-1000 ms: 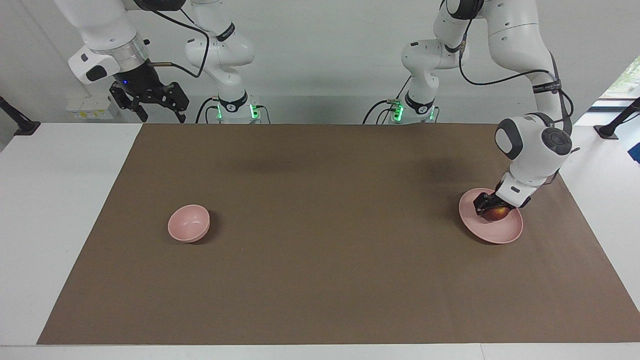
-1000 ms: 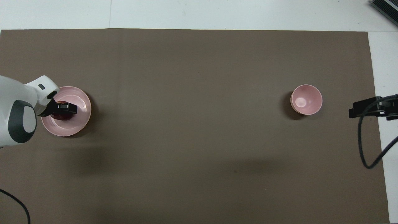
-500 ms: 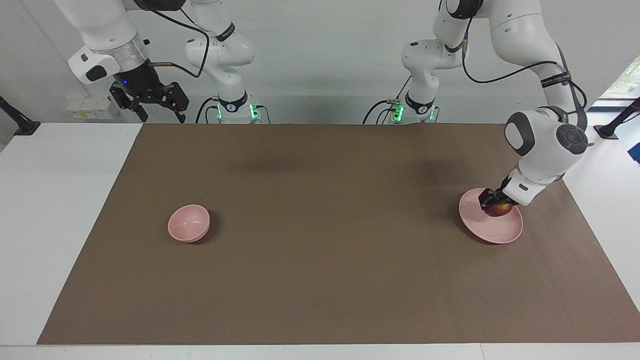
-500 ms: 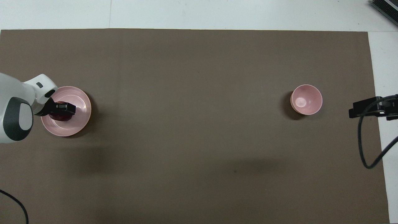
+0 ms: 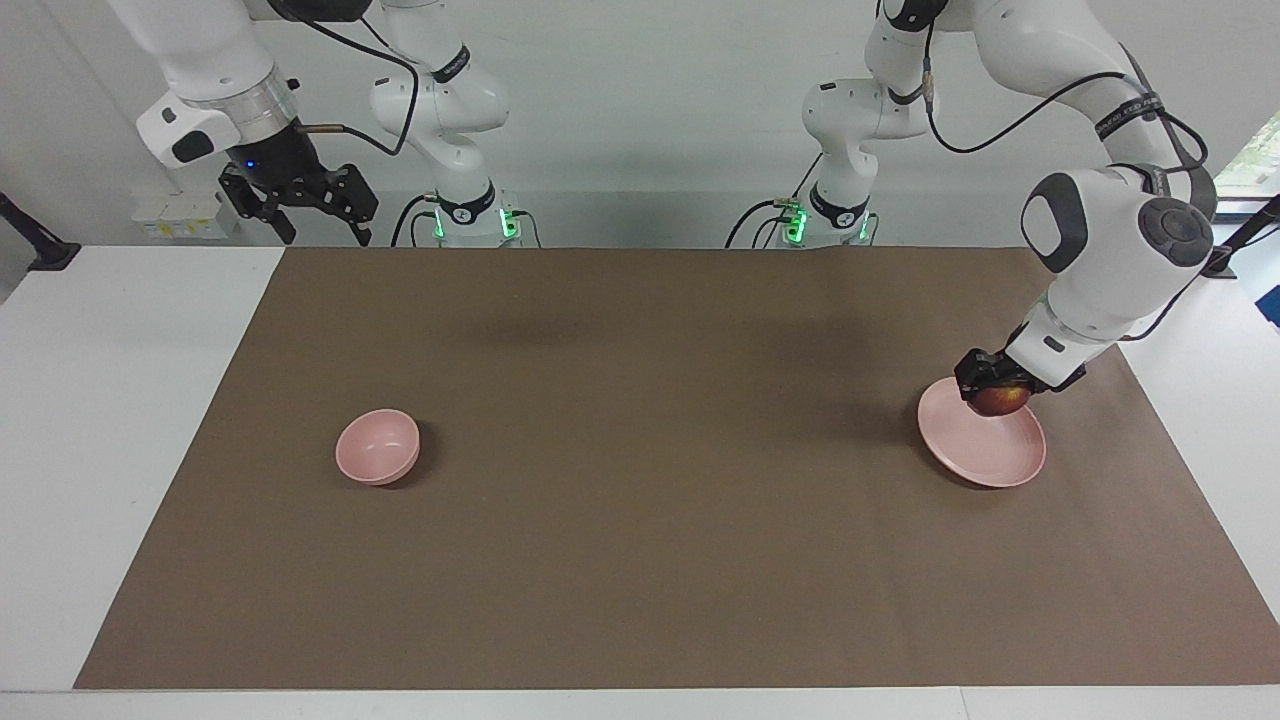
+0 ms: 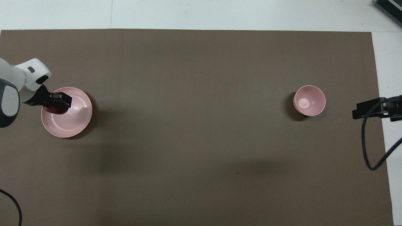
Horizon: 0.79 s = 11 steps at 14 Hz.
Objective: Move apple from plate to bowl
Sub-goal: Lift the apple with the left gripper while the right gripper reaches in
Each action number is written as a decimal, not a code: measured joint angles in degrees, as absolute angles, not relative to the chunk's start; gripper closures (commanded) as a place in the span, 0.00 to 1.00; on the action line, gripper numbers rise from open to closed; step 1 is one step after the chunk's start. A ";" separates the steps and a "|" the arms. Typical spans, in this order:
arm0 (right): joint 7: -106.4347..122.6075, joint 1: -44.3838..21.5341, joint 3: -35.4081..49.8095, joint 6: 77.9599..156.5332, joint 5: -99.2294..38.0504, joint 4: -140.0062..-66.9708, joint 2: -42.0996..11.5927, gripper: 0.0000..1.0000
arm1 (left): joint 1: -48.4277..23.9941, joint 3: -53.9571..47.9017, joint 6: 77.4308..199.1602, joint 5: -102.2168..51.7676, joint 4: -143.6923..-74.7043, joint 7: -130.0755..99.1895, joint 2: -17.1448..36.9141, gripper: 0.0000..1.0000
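My left gripper (image 5: 992, 388) (image 6: 56, 101) is shut on the dark red apple (image 5: 998, 401) (image 6: 55, 110) and holds it in the air just over the pale pink plate (image 5: 985, 452) (image 6: 75, 124), at the left arm's end of the table. The small pink bowl (image 5: 377, 447) (image 6: 309, 100) stands empty on the brown mat toward the right arm's end. My right gripper (image 5: 305, 210) (image 6: 369, 109) waits raised over the table's edge at the right arm's end, beside the bowl, its fingers spread open and empty.
A brown mat (image 5: 640, 480) covers most of the white table (image 5: 110, 400). A black cable (image 6: 372, 147) hangs from the right arm near the mat's edge.
My left gripper has lifted the apple off the plate and drawn it up and toward the plate's rim on the side away from the robots. The right arm has not moved.
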<state>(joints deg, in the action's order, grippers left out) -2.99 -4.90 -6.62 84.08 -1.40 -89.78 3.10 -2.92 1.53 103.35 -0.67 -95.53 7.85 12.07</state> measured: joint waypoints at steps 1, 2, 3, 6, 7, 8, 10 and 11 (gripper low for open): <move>-2.99 -4.90 -6.62 84.08 -1.40 -89.78 3.10 0.00 | -4.19 1.02 100.70 -1.07 -94.68 6.93 11.20 1.00; -2.99 -4.90 -6.62 84.08 -1.40 -89.78 3.10 0.00 | -5.85 0.61 98.96 -1.24 -94.41 5.04 10.49 1.00; -2.99 -4.90 -6.62 84.08 -1.40 -89.78 3.10 0.00 | -7.96 0.32 98.59 -1.28 -94.37 2.74 10.10 1.00; -2.99 -4.90 -6.62 84.08 -1.40 -89.78 3.10 0.00 | -11.12 -0.05 98.16 -2.02 -94.36 -0.93 10.16 1.00; -2.99 -4.90 -6.62 84.08 -1.40 -89.78 3.10 0.00 | -11.08 0.00 97.60 -3.40 -94.36 -1.33 10.19 1.00; -2.99 -4.90 -6.62 84.08 -1.40 -89.78 3.10 0.00 | -10.98 0.15 96.60 -4.43 -94.36 -1.57 10.21 1.00; -2.99 -4.90 -6.62 84.07 -1.40 -89.78 3.10 0.00 | -10.93 0.34 94.61 -5.06 -94.35 -1.82 10.22 1.00; -2.99 -4.90 -6.62 84.05 -1.40 -89.78 3.10 0.00 | -10.90 0.38 93.53 -5.40 -94.35 -2.10 10.22 1.00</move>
<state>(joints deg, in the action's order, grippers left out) -2.99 -4.90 -6.62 84.05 -1.40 -89.78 3.10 -10.90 0.38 93.53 -5.40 -94.35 -2.10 10.22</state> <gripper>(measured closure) 0.000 0.225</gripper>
